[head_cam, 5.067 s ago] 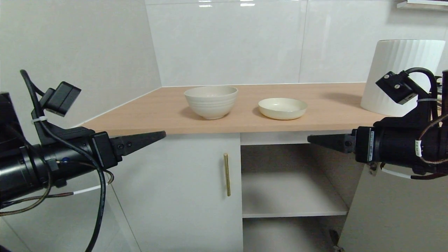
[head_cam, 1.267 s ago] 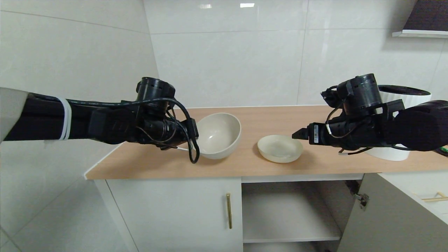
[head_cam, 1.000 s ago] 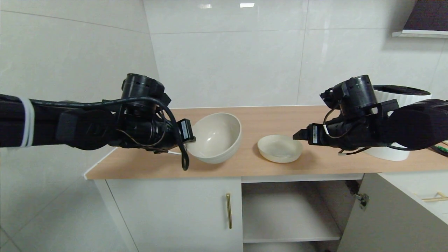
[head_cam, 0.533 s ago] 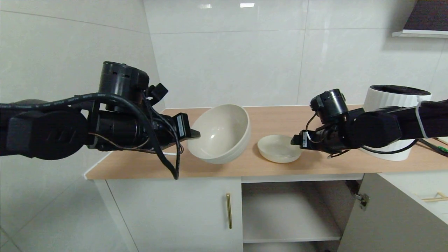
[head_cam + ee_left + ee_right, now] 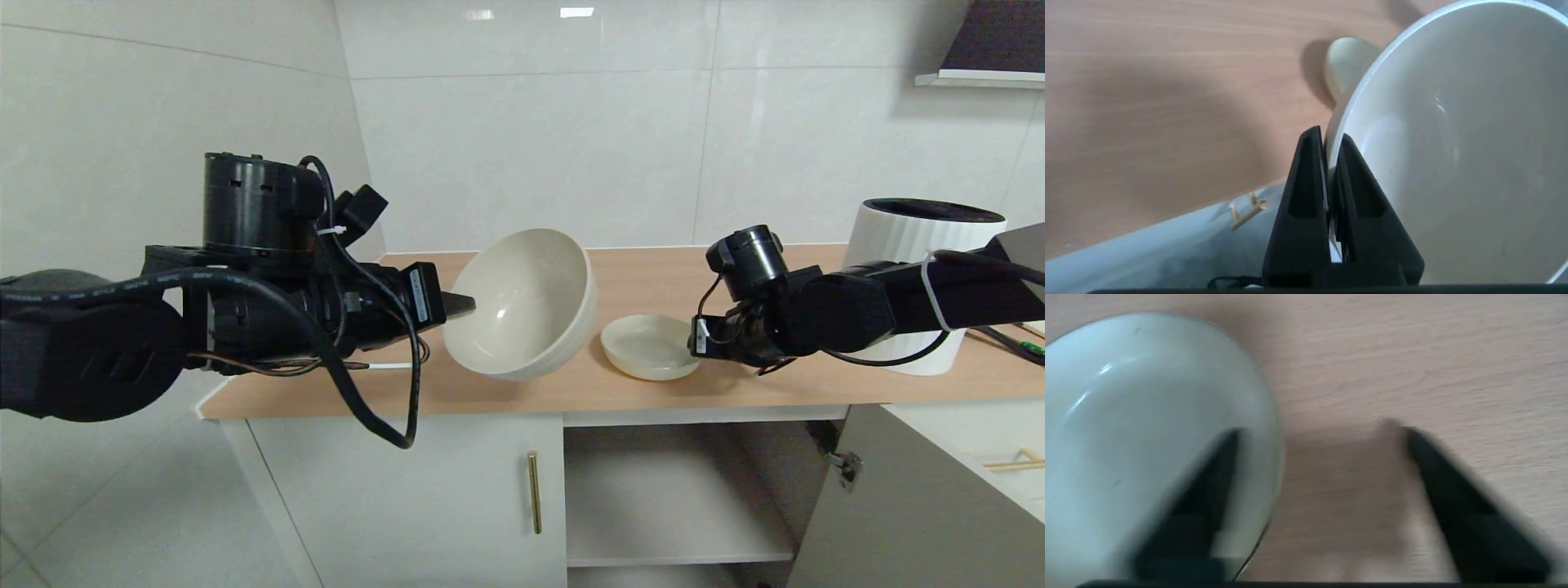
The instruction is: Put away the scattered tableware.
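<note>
A large cream bowl [image 5: 522,302] hangs tilted above the wooden counter [image 5: 637,282], its opening facing me. My left gripper [image 5: 461,306] is shut on the bowl's rim, and the left wrist view shows the fingers [image 5: 1310,163] pinching the rim of the bowl [image 5: 1454,147]. A small cream plate [image 5: 649,347] lies flat on the counter to the right of the bowl. My right gripper [image 5: 695,343] is low at the plate's right edge. In the right wrist view my right gripper [image 5: 1321,437] is open, one finger over the plate [image 5: 1151,441] and the other over bare wood.
A tall white ribbed container [image 5: 922,286] stands at the counter's right end, behind my right arm. Below the counter, a closed door with a brass handle [image 5: 532,490] is on the left, beside an open compartment with a shelf [image 5: 678,490]. Its door [image 5: 898,506] is swung open at the right.
My left gripper has raised the bowl off the counter and tilted it further. My right arm has dropped and moved in to the plate's right edge.
</note>
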Tool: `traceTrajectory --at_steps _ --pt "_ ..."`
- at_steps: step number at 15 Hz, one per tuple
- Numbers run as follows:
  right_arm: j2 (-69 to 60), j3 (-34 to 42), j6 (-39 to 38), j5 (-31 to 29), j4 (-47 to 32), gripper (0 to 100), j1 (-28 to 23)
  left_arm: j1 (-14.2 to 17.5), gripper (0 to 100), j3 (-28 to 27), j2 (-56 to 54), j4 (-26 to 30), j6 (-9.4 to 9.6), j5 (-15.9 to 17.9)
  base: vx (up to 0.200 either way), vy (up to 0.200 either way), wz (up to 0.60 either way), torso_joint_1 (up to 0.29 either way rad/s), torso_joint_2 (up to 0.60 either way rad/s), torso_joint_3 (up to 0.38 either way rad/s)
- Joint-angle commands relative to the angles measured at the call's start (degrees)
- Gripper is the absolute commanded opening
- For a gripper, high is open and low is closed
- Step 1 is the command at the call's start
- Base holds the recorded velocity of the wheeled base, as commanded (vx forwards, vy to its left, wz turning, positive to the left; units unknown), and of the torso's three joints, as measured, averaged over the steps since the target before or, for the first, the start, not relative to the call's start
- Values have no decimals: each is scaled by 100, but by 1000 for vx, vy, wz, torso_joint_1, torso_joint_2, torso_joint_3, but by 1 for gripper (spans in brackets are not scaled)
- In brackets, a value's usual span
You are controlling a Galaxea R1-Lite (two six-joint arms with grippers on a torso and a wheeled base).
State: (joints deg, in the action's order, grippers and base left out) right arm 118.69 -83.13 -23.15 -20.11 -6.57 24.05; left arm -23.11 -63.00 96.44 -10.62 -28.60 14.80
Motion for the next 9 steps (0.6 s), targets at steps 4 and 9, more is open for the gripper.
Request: traceTrajectory --at_steps 4,9 --pt "-188 7 -234 95 -11 0 3 9 0 25 -187 -2 -5 164 0 0 0 0 0 0" --pt "-1673 921 -383 1431 -64 0 47 9 0 561 -459 -2 -23 252 0 0 0 0 0 0"
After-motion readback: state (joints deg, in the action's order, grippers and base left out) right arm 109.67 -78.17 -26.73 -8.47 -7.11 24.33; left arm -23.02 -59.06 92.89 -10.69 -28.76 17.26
